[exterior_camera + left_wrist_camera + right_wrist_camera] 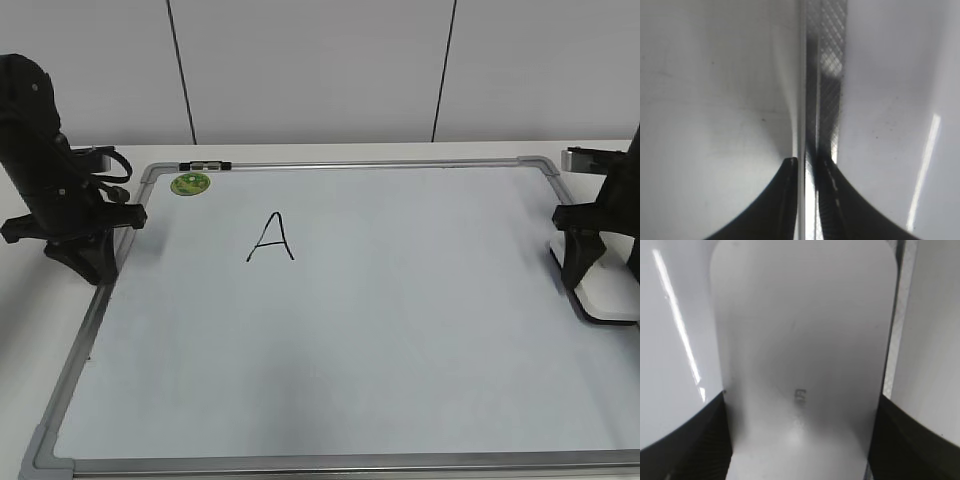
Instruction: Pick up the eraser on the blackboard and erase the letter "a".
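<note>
Exterior and wrist views at one moment. The right tool (590,285) stood low over the eraser (800,360), which lay flat at the right edge of the blackboard (330,400); its two fingers (685,450) flanked the eraser's long sides, spread wide enough to admit the block, and whether they touched it could not be told. The left tool (807,165) rested nearly closed, holding nothing, directly above the board's left frame rail (812,75). The only mark visible on the board was a capital "A" (270,238), well away from the right tool and nearer the left one; no lowercase letter could be seen.

Probable hazards: the smooth, flat block might slip or tilt if gripped off-centre, lifting the felt face unevenly from the board. The long traverse toward the writing risked dragging the eraser edge. The left tool, so close to the frame, might catch the rail if moved.
</note>
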Controlling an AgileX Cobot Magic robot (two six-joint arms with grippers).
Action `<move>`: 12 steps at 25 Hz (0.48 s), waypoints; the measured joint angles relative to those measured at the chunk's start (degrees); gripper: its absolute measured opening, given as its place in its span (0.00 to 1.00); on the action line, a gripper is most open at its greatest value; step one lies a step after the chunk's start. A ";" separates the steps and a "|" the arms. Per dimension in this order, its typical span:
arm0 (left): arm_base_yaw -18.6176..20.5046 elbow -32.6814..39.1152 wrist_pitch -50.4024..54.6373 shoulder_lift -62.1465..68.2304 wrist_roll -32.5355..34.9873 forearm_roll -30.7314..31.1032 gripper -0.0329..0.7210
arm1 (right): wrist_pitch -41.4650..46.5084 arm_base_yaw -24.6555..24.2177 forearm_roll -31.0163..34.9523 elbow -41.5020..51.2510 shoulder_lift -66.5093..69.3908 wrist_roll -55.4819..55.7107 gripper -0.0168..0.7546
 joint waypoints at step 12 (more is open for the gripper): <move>0.00 0.00 0.00 0.00 0.21 0.00 0.18 | 0.10 0.00 0.00 -0.04 0.11 0.00 0.80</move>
